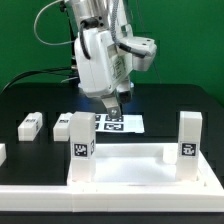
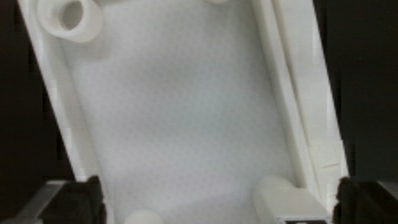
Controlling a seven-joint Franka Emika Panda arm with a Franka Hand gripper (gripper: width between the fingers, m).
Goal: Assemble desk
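Wide-open, empty claw (image 1: pixel 114 108) hangs low by the marker board (image 1: pixel 120 125). The tabletop (image 2: pixel 196 110) is just ahead of it, w/ one empty socket (image 2: pixel 71 15) showing. Two upright legs (image 1: pixel 80 140) at its far side look seated. Prob. between legs now. Next: swing to the loose leg (image 1: pixel 30 125) off toward exterior view's left, then close across its width.

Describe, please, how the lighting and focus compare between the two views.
Exterior view: bright, even light on the black table, slightly soft overall. Wrist view: the tabletop fills the frame, low in contrast, greyer in its middle and brighter at its rim; the open claw is dark and blurred.
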